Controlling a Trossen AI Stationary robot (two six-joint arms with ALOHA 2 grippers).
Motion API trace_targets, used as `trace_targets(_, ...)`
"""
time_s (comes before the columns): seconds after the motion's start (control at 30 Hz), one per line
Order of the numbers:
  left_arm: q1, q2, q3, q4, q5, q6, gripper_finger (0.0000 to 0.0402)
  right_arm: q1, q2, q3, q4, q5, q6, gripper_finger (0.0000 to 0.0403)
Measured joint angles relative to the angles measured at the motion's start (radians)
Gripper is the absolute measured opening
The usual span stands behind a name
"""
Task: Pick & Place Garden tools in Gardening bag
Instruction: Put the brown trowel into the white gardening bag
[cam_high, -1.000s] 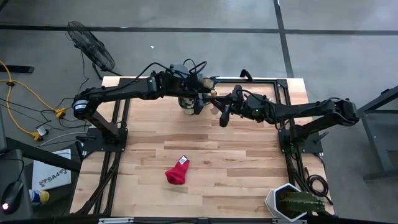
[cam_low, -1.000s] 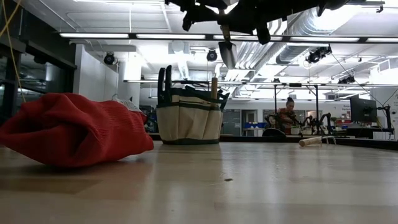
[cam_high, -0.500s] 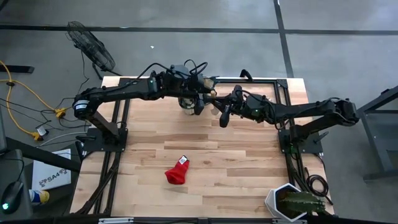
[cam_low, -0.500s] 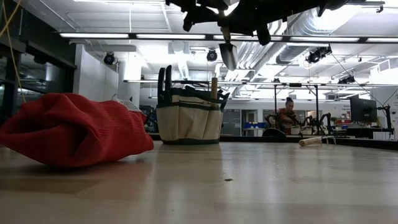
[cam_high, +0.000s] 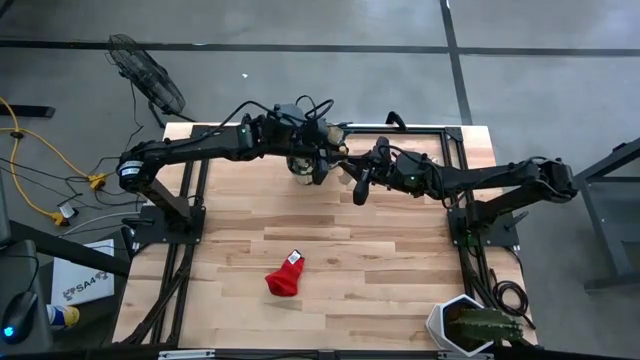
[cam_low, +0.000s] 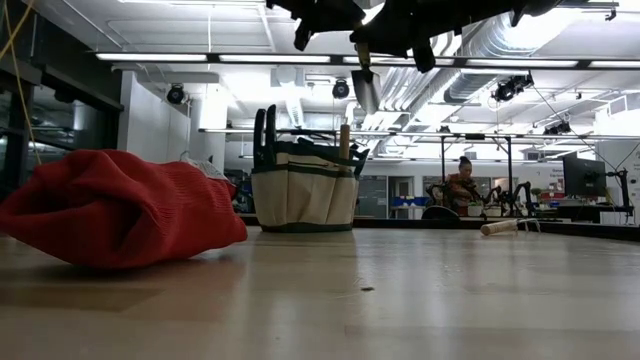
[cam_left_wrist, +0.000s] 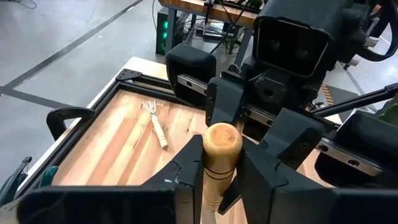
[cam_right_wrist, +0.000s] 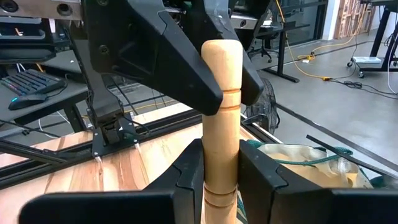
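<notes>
A wooden-handled trowel (cam_low: 366, 88) hangs upright high over the table, blade down, just right of the tan gardening bag (cam_low: 303, 195). Both grippers are shut on its handle, facing each other. My left gripper (cam_left_wrist: 222, 182) reaches in from the table's left over the bag (cam_high: 298, 163). My right gripper (cam_right_wrist: 221, 171) comes from the right. The bag stands on its base near the far edge, with dark tool handles sticking out of it. A red fabric piece (cam_high: 285, 278) lies in the middle of the table. A small fork (cam_left_wrist: 155, 121) lies flat on the wood. My left gripper pinches the trowel's wooden handle just below its rounded free end (cam_left_wrist: 219, 169) between its two fingers. The fingers come roughly level from the table's left and lie across the handle. The trowel hangs upright, clear of table and bag. My right gripper pinches the same handle lower down, at its middle (cam_right_wrist: 222, 155), between its two fingers. The fingers come roughly level from the table's right and lie across the handle. The rounded end (cam_right_wrist: 222, 59) stands above them, and the blade is out of its view below.
A spiky green plant in a white hexagonal pot (cam_high: 470, 328) stands at the near right corner. Black frame rails (cam_high: 200, 200) run along the table's sides. Bare wood lies between the bag and the red fabric. A person (cam_low: 462, 185) sits far off in the room.
</notes>
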Motion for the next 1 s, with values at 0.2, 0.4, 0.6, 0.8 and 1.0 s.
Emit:
trace_targets(0.2,0.0,0.0,0.0,-0.002,0.001,0.0,0.0064,0.001,0.0,0.0,-0.008,-0.007,0.001,0.0061)
trace_targets(0.4,0.0,0.0,0.0,-0.005,-0.002,-0.001,0.0065,0.001,-0.001,0.0,-0.026,-0.021,0.004,0.0066)
trace_targets(0.6,-0.001,0.0,0.0,-0.019,0.002,0.0,0.0064,0.0,-0.001,0.0,-0.035,-0.08,0.007,0.0084)
trace_targets(0.8,-0.002,0.0,0.0,-0.02,0.004,0.0,0.0064,0.002,-0.001,0.0,-0.056,-0.113,0.024,0.0086)
trace_targets(1.0,-0.002,0.0,0.0,-0.03,0.003,0.0,0.0064,0.002,-0.001,0.0,-0.061,-0.122,0.04,0.0099)
